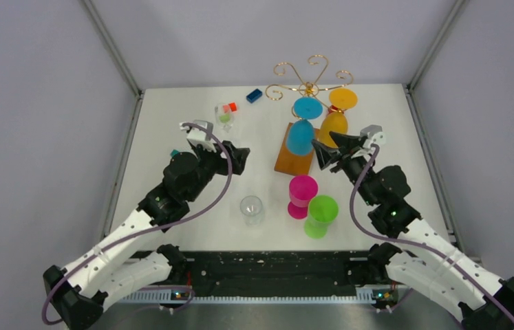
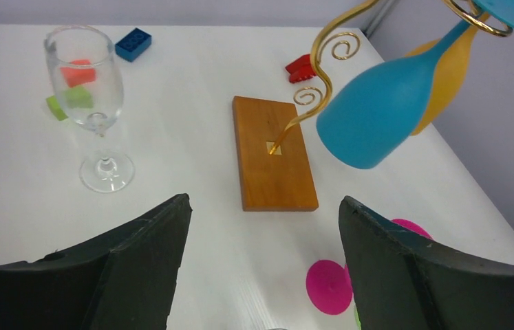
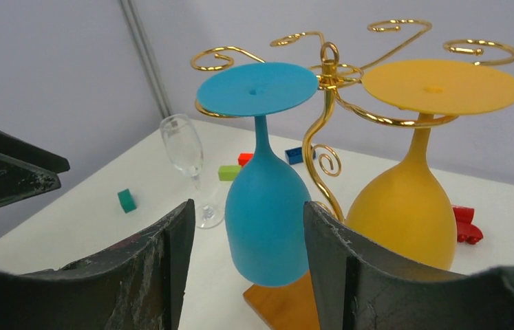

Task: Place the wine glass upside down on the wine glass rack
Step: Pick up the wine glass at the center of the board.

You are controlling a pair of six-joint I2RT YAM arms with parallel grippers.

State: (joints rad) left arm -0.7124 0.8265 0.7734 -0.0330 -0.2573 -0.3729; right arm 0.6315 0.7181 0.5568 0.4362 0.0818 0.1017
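At the far middle of the table [image 1: 164, 117]: wine glass rack [image 1: 309, 77], wooden base running toward the arms, gold curls reaching out beyond the far edge. Hanging upside down from its wire arms, side by side: blue wine glass [image 1: 301, 136] and yellow wine glass [image 1: 334, 127], feet resting on the curls. Open table left of the base, as far as a clear wine glass [image 1: 226, 118] standing toward the far left. Less room on the near side, with a pink glass [image 1: 302, 194], a green glass [image 1: 321, 214] and a second clear glass [image 1: 252, 210] grouped close to the arms' edge.

Left end effector [image 1: 240, 157] spread wide, holding and touching nothing, well left of the base. Right end effector [image 1: 319, 155] spread partway, just beside the blue bowl. From the right wrist, bowl framed between the fingers [image 3: 151, 268]: clear gap on one side, the other finger's edge overlapping the bowl. Contact there impossible to tell.

Cut off behind the right fingers: lower bowl of the yellow glass and most of the base. Small blocks [image 1: 229, 108] beside the far clear glass, partly seen through it.
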